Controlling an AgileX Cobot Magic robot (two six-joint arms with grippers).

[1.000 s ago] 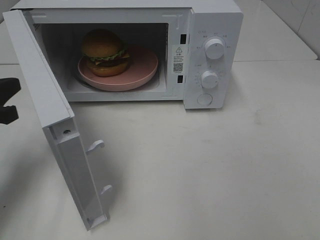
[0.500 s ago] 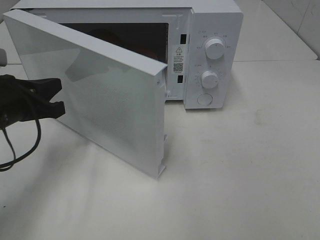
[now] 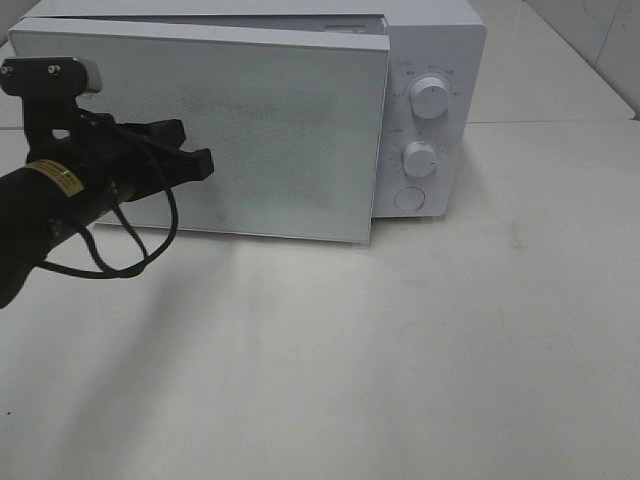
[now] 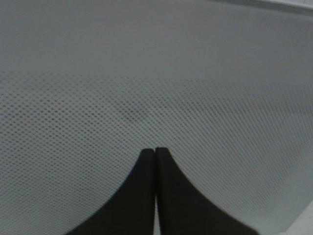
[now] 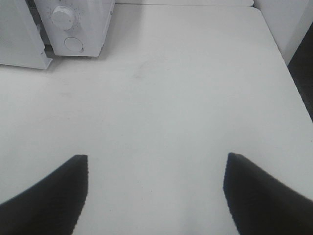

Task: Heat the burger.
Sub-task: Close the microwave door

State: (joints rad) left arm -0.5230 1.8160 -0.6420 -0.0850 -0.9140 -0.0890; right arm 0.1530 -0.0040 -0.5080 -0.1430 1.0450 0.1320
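"White microwave (image 3: 432,50) on a pale desk (image 3: 400,350), its door (image 3: 250,130) lying almost flat against the front. Where do we place the burger?"

"We cannot see the burger in any view. We judge it sits inside the microwave, behind that door and straight ahead of the left claw (image 3: 203,163)."

"How does that claw stand?"

"Clenched, with its black fingertips (image 4: 144,186) pressed together and nothing between them. The tips appear to touch the dotted door panel, on the hinge side of its middle."

"And how does the door lie?"

"Its long axis runs side to side, with the hinge on the left of the high view. The latch edge beside the control panel (image 3: 430,140) stands slightly proud. We judge the door is not yet latched, so the push should go straight into the microwave."

"Which arm is nearer?"

"The left one, at the door. The right claw (image 5: 156,156) hangs well apart over the desk, jaws spread wide, gripping nothing. The upper knob (image 3: 429,97) and lower knob (image 3: 419,159) lie on its side."
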